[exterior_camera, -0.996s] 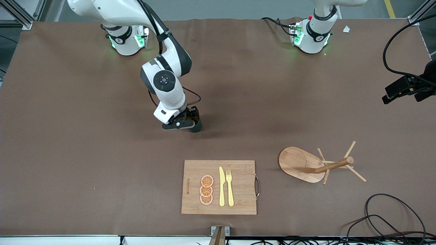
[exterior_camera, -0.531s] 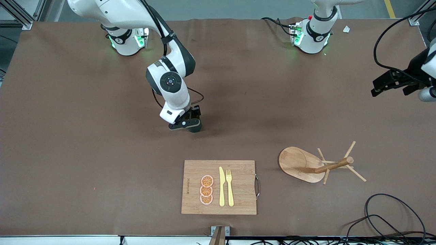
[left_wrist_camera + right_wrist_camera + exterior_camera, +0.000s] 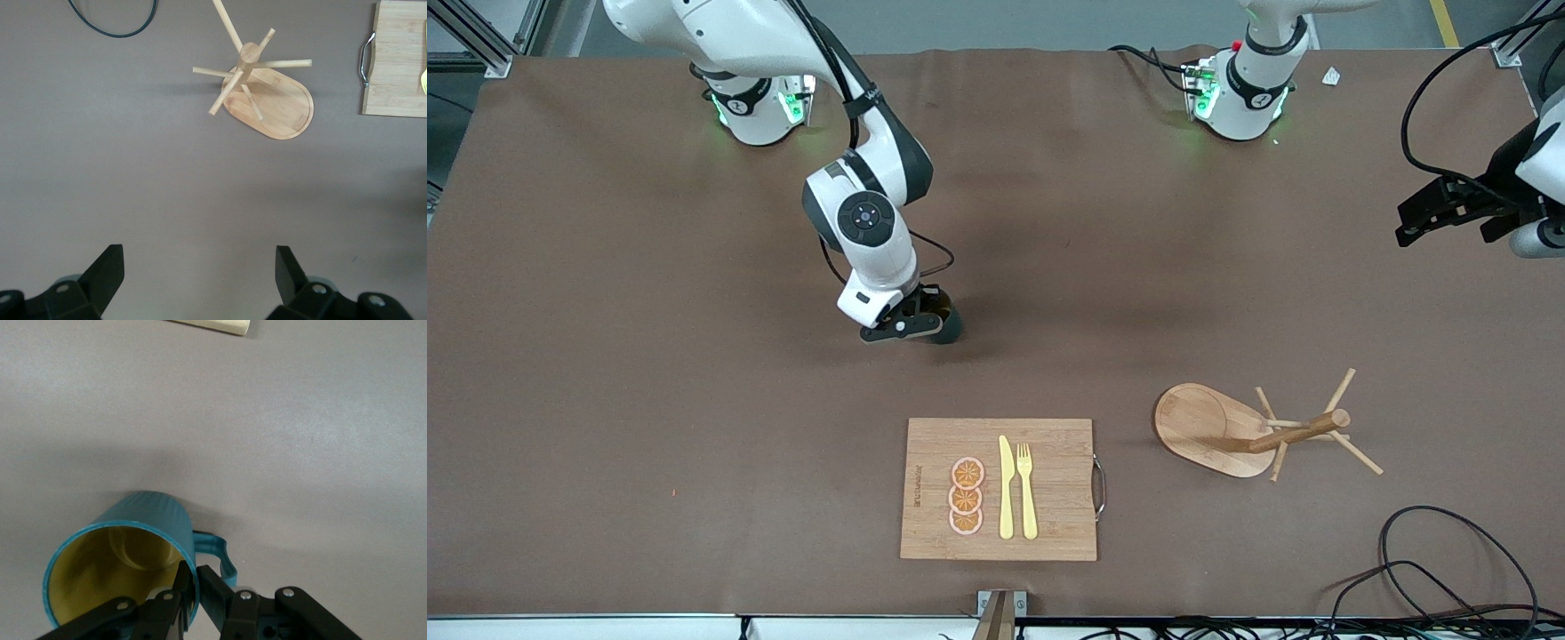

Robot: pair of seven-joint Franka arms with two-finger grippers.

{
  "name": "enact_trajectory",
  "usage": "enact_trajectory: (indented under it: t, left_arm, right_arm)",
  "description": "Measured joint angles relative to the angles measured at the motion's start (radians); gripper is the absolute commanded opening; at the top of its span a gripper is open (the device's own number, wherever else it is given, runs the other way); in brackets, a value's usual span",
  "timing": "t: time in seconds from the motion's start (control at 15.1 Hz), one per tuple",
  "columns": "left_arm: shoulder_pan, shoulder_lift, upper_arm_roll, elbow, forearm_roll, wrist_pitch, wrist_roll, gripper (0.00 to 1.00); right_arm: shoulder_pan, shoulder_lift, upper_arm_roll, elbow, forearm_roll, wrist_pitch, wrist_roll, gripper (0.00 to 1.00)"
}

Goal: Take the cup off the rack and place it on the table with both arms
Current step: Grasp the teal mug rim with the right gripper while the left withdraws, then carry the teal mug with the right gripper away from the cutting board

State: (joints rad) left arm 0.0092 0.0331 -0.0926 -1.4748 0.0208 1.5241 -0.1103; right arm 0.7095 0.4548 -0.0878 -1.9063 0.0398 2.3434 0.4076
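Now, operator, you see the right gripper [image 3: 189,587] pinched on the rim of the ribbed teal mug with yellow inside [image 3: 123,560], low over the brown table [image 3: 649,400] | left gripper [image 3: 199,273] spread wide, waiting above the table near the bare wooden mug tree [image 3: 263,93].

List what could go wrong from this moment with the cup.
1. The right gripper pinches only the rim of the cup, beside its handle; so thin a hold might slip or let the cup swing.
2. The cup looks about upright over the table; if bumped on release, it may topple rather than stand.
3. The left gripper hangs open near the rack and gives no support.
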Motion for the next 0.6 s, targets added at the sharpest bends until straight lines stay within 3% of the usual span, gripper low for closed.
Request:
enact_trajectory:
  t: [0.27, 0.6]
  left_arm:
    - [0.000, 0.000, 0.000, -0.001, 0.000, 0.000, 0.012, 1.00]
    - [0.000, 0.000, 0.000, -0.002, 0.000, 0.001, 0.053, 1.00]
  right_arm:
    - [0.000, 0.000, -0.001, 0.001, 0.000, -0.006, 0.000, 0.00]
    - [-0.059, -0.033, -0.018, 0.012, 0.000, -0.125, 0.000, 0.00]
